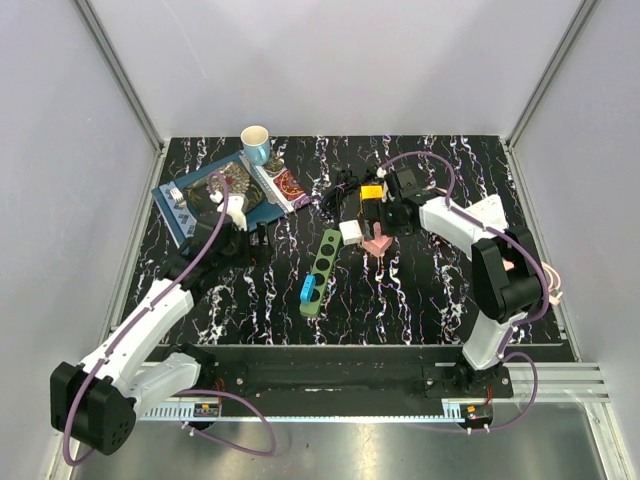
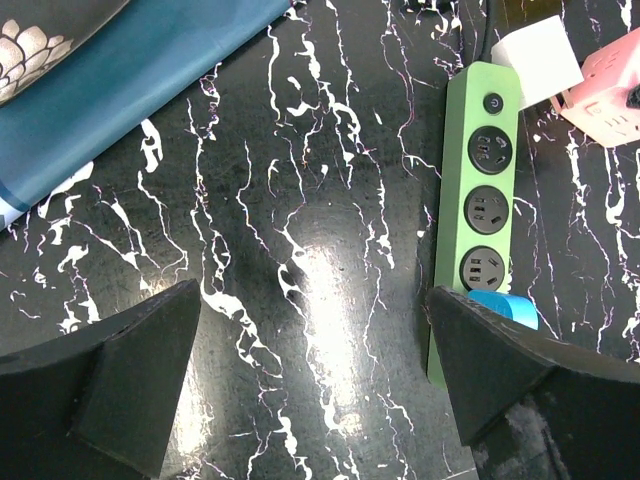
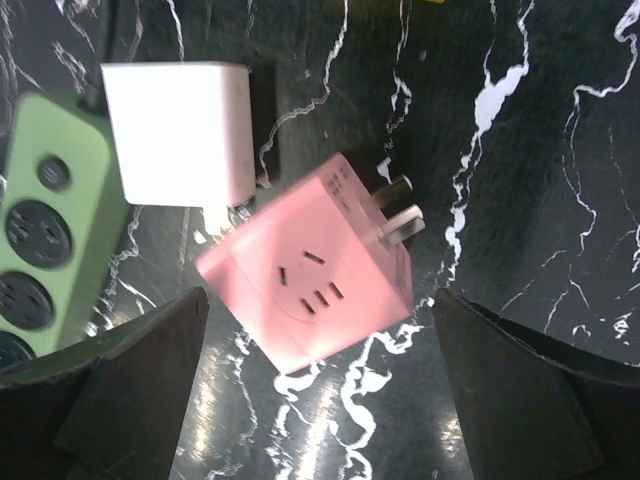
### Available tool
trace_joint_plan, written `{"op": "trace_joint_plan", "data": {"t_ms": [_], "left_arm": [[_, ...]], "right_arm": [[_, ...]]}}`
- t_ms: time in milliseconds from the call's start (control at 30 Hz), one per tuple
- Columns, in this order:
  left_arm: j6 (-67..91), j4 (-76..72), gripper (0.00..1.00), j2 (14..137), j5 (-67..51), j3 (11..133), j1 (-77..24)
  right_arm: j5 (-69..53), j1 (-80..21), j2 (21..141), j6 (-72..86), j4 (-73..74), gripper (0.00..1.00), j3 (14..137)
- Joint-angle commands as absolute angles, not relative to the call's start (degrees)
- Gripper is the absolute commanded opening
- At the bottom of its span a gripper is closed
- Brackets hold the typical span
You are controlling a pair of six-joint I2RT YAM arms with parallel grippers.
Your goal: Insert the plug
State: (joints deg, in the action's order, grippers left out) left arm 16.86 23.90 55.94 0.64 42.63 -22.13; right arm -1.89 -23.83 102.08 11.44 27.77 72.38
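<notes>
Black marbled counter [image 3: 560, 150] bare right of pink cube plug [image 3: 310, 280], flat prongs. Spread wide, empty: left end effector [image 2: 312, 330], right end effector [image 3: 320, 335].

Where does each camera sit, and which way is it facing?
Top: above and behind, facing down at the table; left arm, right arm show.
Left wrist: on the left arm, facing down at the strip; left hand open.
Right wrist: on the right arm, facing down at the plug; right hand open.
Shared: both wrist views show strip and plug.
</notes>
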Motion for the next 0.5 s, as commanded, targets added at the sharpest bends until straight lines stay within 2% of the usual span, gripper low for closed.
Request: {"op": "trace_joint_plan", "data": {"t_ms": [0,333,467], "left_arm": [[14.85,18.28,0.99,54.75,-0.44,41.49,-21.8],[15.38,17.14,0.99,55.63,-2.28,41.31,-21.8],[15.47,17.05,0.99,55.63,-2.64,41.13,-21.8]], "right_arm": [[-12.82,-22.24,99.32,-1.82,25.05,1.0,70.23],[-13.18,-22.06,102.3,-10.54,24.87,1.0,70.75],[-14.85,-22.06,102.92,-10.9,24.61,0.95,70.66]]}}
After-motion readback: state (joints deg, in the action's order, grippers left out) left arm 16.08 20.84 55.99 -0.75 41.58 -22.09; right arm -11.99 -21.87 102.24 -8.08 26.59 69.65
